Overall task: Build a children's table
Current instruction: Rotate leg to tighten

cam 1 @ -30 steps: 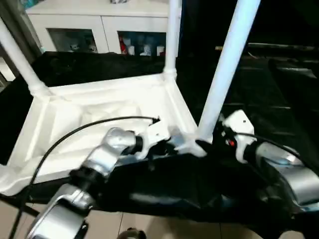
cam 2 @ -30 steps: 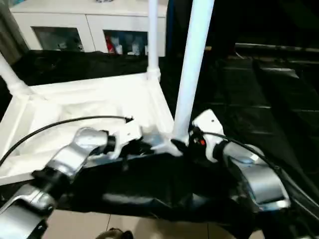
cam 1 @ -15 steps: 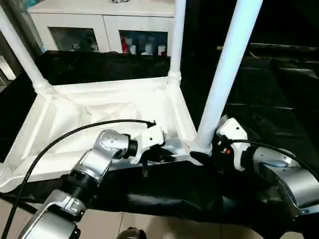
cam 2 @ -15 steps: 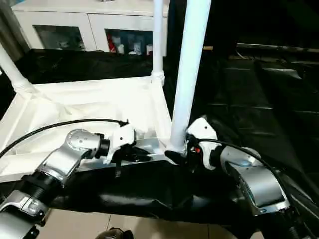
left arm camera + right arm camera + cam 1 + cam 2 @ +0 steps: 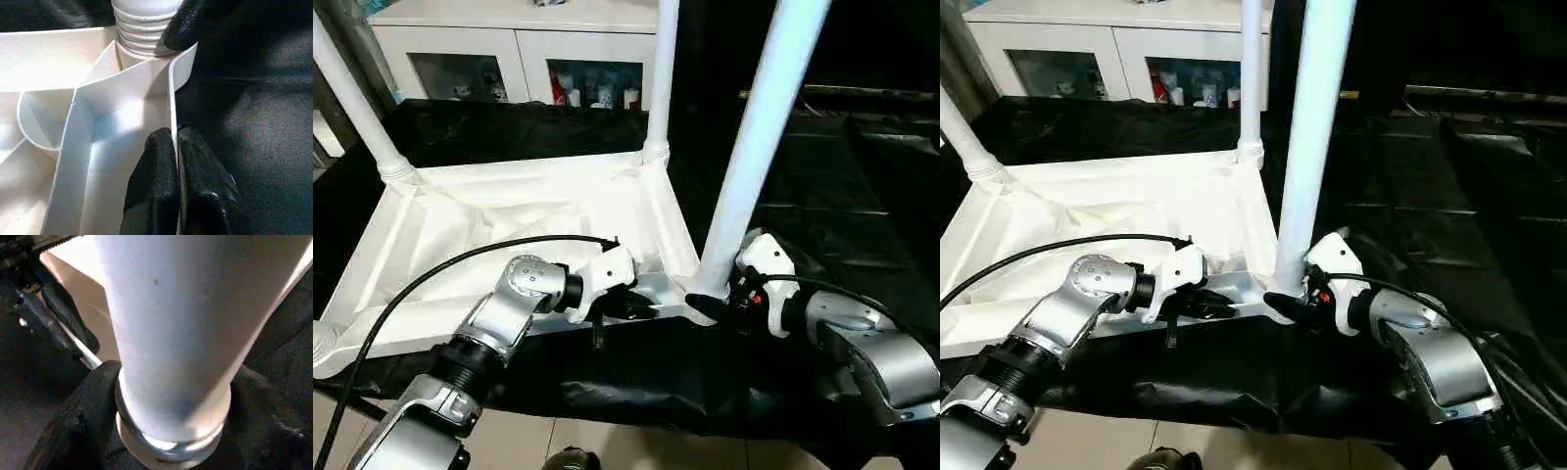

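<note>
the upright leg (image 5: 759, 137) is straddled at its base by the right gripper (image 5: 717, 302), seemingly clasping it, while the tabletop's rim (image 5: 172, 105) is pinched by the left gripper (image 5: 177, 161).

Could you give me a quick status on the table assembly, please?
Left gripper shut on tabletop rim. Right gripper around base of near leg at its corner socket. Nothing in the way.

Leg (image 5: 754, 147) tops cut off by frame edge; cabinet (image 5: 509, 49) contents blurred
</note>
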Motion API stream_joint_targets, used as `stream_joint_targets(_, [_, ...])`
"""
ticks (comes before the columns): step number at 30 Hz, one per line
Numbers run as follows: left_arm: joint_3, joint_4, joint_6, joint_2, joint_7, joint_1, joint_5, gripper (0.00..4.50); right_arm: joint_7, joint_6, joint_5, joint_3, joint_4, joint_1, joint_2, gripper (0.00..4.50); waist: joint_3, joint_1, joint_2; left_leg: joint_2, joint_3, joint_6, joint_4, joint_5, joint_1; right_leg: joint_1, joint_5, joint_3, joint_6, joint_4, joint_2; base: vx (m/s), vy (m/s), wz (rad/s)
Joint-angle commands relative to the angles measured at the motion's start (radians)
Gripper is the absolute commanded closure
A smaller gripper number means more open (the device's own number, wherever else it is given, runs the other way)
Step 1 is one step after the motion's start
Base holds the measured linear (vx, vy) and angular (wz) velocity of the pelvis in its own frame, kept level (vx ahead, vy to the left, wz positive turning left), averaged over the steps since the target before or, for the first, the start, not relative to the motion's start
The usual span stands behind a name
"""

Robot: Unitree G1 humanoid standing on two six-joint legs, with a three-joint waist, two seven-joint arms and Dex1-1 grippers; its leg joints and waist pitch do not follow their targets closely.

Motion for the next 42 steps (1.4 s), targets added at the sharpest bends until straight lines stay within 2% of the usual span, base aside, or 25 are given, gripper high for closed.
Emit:
stream_joint_targets(1, [0.018, -0.019, -0.009, -0.024, 0.044, -0.031, 0.0, 4.5, -0.048, 0.01, 0.011, -0.034, 0.029, 0.001, 0.022, 1.59, -0.065, -0.003, -0.014, 0.097, -0.056, 0.002, -0.072, -0.277, 0.039, 0.027, -0.2, 0.07, -0.199, -0.079, -0.099, 0.0, 0.0, 0.0])
stream_joint_targets(2, [0.023, -0.005, -0.009, -0.031, 0.072, -0.037, 0.011, 4.5, -0.069, 0.007, 0.006, -0.043, 0.041, -0.002, 0.035, 1.7, -0.064, -0.006, -0.014, 0.096, -0.056, -0.002, -0.073, -0.283, 0.038, 0.025, -0.205, 0.07, -0.2, -0.081, -0.099, 0.0, 0.0, 0.0])
stream_joint_targets(3, [0.063, 0.073, 0.017, -0.079, 0.204, -0.071, 0.023, 4.5, -0.228, -0.014, -0.011, -0.105, 0.123, -0.025, 0.123, 1.7, -0.064, -0.008, -0.015, 0.093, -0.056, -0.01, -0.071, -0.29, 0.041, 0.023, -0.219, 0.07, -0.2, -0.084, -0.099, 0.0, 0.0, 0.0])
stream_joint_targets(4, [0.08, 0.104, 0.026, -0.099, 0.255, -0.085, 0.024, 4.5, -0.302, -0.024, -0.017, -0.134, 0.16, -0.035, 0.163, 1.73, -0.064, -0.011, -0.015, 0.092, -0.054, -0.017, -0.071, -0.293, 0.042, 0.02, -0.228, 0.07, -0.202, -0.085, -0.099, 0.0, 0.0, 0.0])
stream_joint_targets(5, [0.092, 0.127, 0.032, -0.117, 0.291, -0.097, 0.023, 4.5, -0.367, -0.03, -0.022, -0.159, 0.193, -0.044, 0.199, 1.74, -0.063, -0.014, -0.016, 0.088, -0.058, -0.033, -0.071, -0.306, 0.041, 0.022, -0.261, 0.067, -0.202, -0.087, -0.103, 0.0, 0.0, 0.0])
stream_joint_targets(6, [0.101, 0.144, 0.04, -0.132, 0.318, -0.107, 0.021, 4.5, -0.424, -0.041, -0.03, -0.177, 0.224, -0.053, 0.226, 1.75, -0.063, -0.016, -0.018, 0.089, -0.058, -0.036, -0.072, -0.312, 0.042, 0.023, -0.282, 0.067, -0.194, -0.091, -0.103, 0.0, 0.0, 0.0])
stream_joint_targets(7, [0.111, 0.164, 0.053, -0.151, 0.355, -0.119, 0.02, 4.5, -0.483, -0.062, -0.043, -0.189, 0.26, -0.064, 0.252, 1.75, -0.062, -0.018, -0.014, 0.09, -0.06, -0.042, -0.072, -0.323, 0.044, 0.021, -0.303, 0.068, -0.183, -0.095, -0.103, 0.0, 0.0, 0.0])
stream_joint_targets(8, [0.111, 0.164, 0.053, -0.151, 0.355, -0.119, 0.02, 4.5, -0.483, -0.062, -0.043, -0.189, 0.26, -0.064, 0.252, 1.75, -0.063, -0.023, -0.015, 0.09, -0.061, -0.045, -0.076, -0.32, 0.039, 0.024, -0.29, 0.067, -0.174, -0.092, -0.101, 0.0, 0.0, 0.0])
stream_joint_targets(10, [0.137, 0.247, 0.097, -0.227, 0.508, -0.171, 0.028, 4.5, -0.683, -0.141, -0.086, -0.217, 0.387, -0.114, 0.344, 1.75, -0.065, -0.029, -0.014, 0.089, -0.058, -0.045, -0.075, -0.31, 0.04, 0.019, -0.247, 0.068, -0.178, -0.089, -0.098, 0.0, 0.0, 0.0])
stream_joint_targets(12, [0.144, 0.262, 0.106, -0.243, 0.538, -0.181, 0.026, 4.5, -0.729, -0.152, -0.095, -0.223, 0.411, -0.126, 0.362, 1.75, -0.066, -0.033, -0.016, 0.085, -0.058, -0.04, -0.074, -0.293, 0.039, 0.025, -0.22, 0.067, -0.188, -0.089, -0.099, 0.0, 0.0, 0.0])
stream_joint_targets(15, [0.139, 0.328, 0.106, -0.3, 0.619, -0.216, 0.047, 4.5, -0.766, -0.212, -0.11, -0.208, 0.481, -0.177, 0.429, 1.75, -0.068, -0.034, -0.016, 0.083, -0.053, 0.006, -0.069, -0.237, 0.034, 0.031, -0.146, 0.066, -0.199, -0.085, -0.097, 0.0, 0.0, 0.0])
stream_joint_targets(17, [0.131, 0.353, 0.095, -0.313, 0.634, -0.226, 0.06, 4.5, -0.767, -0.232, -0.114, -0.206, 0.496, -0.192, 0.451, 1.75, -0.066, -0.035, -0.015, 0.082, -0.052, 0.016, -0.068, -0.253, 0.035, 0.03, -0.169, 0.066, -0.197, -0.089, -0.096, 0.0, 0.0, 0.0])
stream_joint_targets(20, [0.115, 0.369, 0.075, -0.32, 0.629, -0.231, 0.071, 4.5, -0.764, -0.276, -0.103, -0.208, 0.518, -0.212, 0.477, 1.75, -0.064, -0.034, -0.015, 0.087, -0.054, 0.01, -0.073, -0.273, 0.037, 0.028, -0.211, 0.066, -0.183, -0.092, -0.096, 0.0, 0.0, 0.0])
stream_joint_targets(21, [0.105, 0.367, 0.066, -0.314, 0.618, -0.23, 0.077, 4.5, -0.76, -0.3, -0.098, -0.209, 0.527, -0.217, 0.479, 1.41, -0.062, -0.035, -0.017, 0.087, -0.055, 0.005, -0.075, -0.295, 0.038, 0.028, -0.235, 0.066, -0.176, -0.095, -0.097, 0.0, 0.0, 0.0])
stream_joint_targets(23, [0.1, 0.362, 0.055, -0.307, 0.605, -0.226, 0.078, 4.5, -0.749, -0.308, -0.094, -0.208, 0.523, -0.216, 0.475, 1.06, -0.062, -0.035, -0.017, 0.088, -0.056, 0.002, -0.076, -0.305, 0.038, 0.028, -0.247, 0.067, -0.17, -0.097, -0.097, 0.0, 0.0, 0.0])
stream_joint_targets(24, [0.098, 0.361, 0.047, -0.304, 0.599, -0.225, 0.078, 4.5, -0.744, -0.313, -0.093, -0.207, 0.523, -0.217, 0.473, 1.04, -0.062, -0.035, -0.017, 0.088, -0.056, 0.004, -0.077, -0.307, 0.038, 0.027, -0.248, 0.068, -0.168, -0.097, -0.098, 0.0, 0.0, 0.0])
stream_joint_targets(26, [0.099, 0.362, 0.033, -0.297, 0.59, -0.225, 0.082, 4.5, -0.729, -0.325, -0.104, -0.206, 0.516, -0.217, 0.464, 0.78, -0.063, -0.037, -0.02, 0.086, -0.057, 0.01, -0.076, -0.289, 0.031, 0.032, -0.23, 0.068, -0.168, -0.093, -0.1, 0.0, 0.0, 0.0])
stream_joint_targets(27, [0.095, 0.357, 0.015, -0.286, 0.564, -0.222, 0.085, 4.5, -0.698, -0.325, -0.116, -0.194, 0.496, -0.213, 0.446, 0.66, -0.066, -0.037, -0.016, 0.087, -0.057, 0.015, -0.076, -0.277, 0.032, 0.032, -0.219, 0.066, -0.168, -0.092, -0.097, 0.0, 0.0, 0.0])
stream_joint_targets(32, [0.076, 0.328, -0.047, -0.245, 0.462, -0.201, 0.081, 4.5, -0.544, -0.295, -0.133, -0.125, 0.39, -0.182, 0.359, 0.6, -0.068, -0.033, -0.017, 0.086, -0.053, 0.048, -0.07, -0.236, 0.03, 0.035, -0.145, 0.067, -0.186, -0.085, -0.095, 0.0, 0.0, 0.0])
stream_joint_targets(34, [0.061, 0.311, -0.089, -0.216, 0.406, -0.188, 0.082, 4.5, -0.483, -0.281, -0.136, -0.108, 0.324, -0.159, 0.299, 0.6, -0.068, -0.029, -0.018, 0.087, -0.053, 0.056, -0.069, -0.237, 0.031, 0.035, -0.155, 0.067, -0.184, -0.087, -0.097, 0.0, 0.0, 0.0])
stream_joint_targets(35, [0.059, 0.309, -0.091, -0.213, 0.401, -0.187, 0.083, 4.5, -0.476, -0.278, -0.136, -0.106, 0.319, -0.157, 0.293, 0.6, -0.068, -0.028, -0.015, 0.089, -0.052, 0.053, -0.069, -0.239, 0.033, 0.034, -0.163, 0.068, -0.183, -0.086, -0.096, 0.0, 0.0, 0.0])
stream_joint_targets(40, [0.037, 0.268, -0.126, -0.138, 0.268, -0.159, 0.071, 4.5, -0.236, -0.208, -0.117, -0.052, 0.184, -0.091, 0.105, 0.6, -0.067, -0.021, -0.007, 0.094, -0.053, 0.036, -0.072, -0.277, 0.036, 0.032, -0.174, 0.069, -0.191, -0.086, -0.095, 0.0, 0.0, 0.0])
stream_joint_targets(41, [0.035, 0.266, -0.131, -0.13, 0.259, -0.158, 0.073, 4.5, -0.217, -0.204, -0.118, -0.049, 0.175, -0.085, 0.087, 0.6, -0.067, -0.019, -0.01, 0.094, -0.053, 0.031, -0.072, -0.289, 0.038, 0.032, -0.185, 0.069, -0.191, -0.088, -0.094, 0.0, 0.0, 0.0])
stream_joint_targets(42, [0.032, 0.262, -0.136, -0.118, 0.25, -0.157, 0.078, 4.5, -0.176, -0.197, -0.108, -0.043, 0.158, -0.074, 0.059, 0.6, -0.067, -0.018, -0.007, 0.094, -0.054, 0.027, -0.072, -0.297, 0.037, 0.033, -0.194, 0.069, -0.195, -0.088, -0.097, 0.0, 0.0, 0.0])
